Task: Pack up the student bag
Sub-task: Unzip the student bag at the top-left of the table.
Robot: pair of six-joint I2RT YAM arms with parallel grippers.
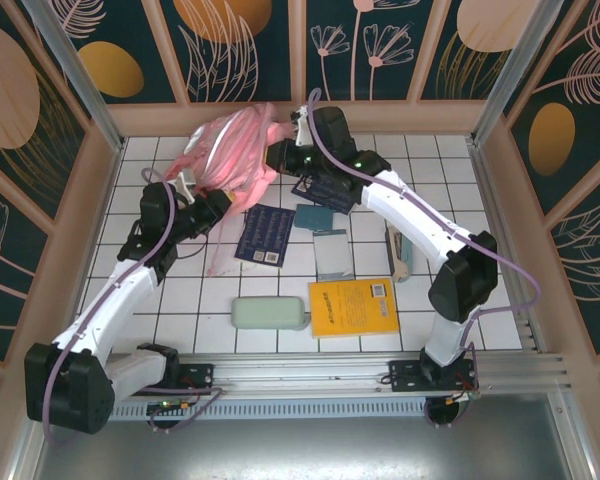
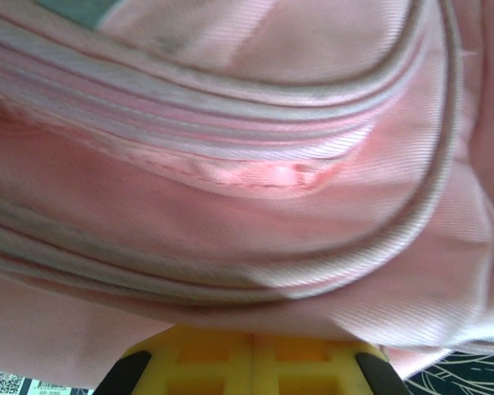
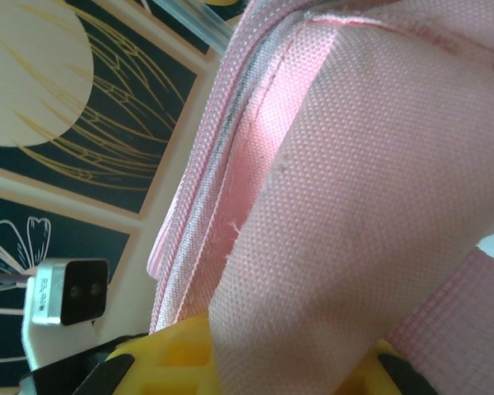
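Observation:
The pink student bag (image 1: 235, 148) sits bunched up at the back of the tiled table, with straps trailing toward the front. At the bag's near left edge, my left gripper (image 1: 214, 203) is shut, its yellow fingers (image 2: 206, 362) pressed together with the bag's piped fabric (image 2: 247, 189) gathered at their tips. My right gripper (image 1: 280, 157) is at the bag's right side. In the right wrist view a broad pink webbing strap (image 3: 354, 206) runs down between the yellow fingers (image 3: 169, 350) of that gripper (image 3: 272, 350), which is shut on it.
On the tiles lie a dark blue notebook (image 1: 263, 235), a small teal item (image 1: 313, 217), a grey booklet (image 1: 332, 254), a yellow book (image 1: 352, 306), a pale green case (image 1: 270, 313) and a slim beige object (image 1: 398, 250). Another dark book (image 1: 318, 190) lies under the right arm. Walls close in on three sides.

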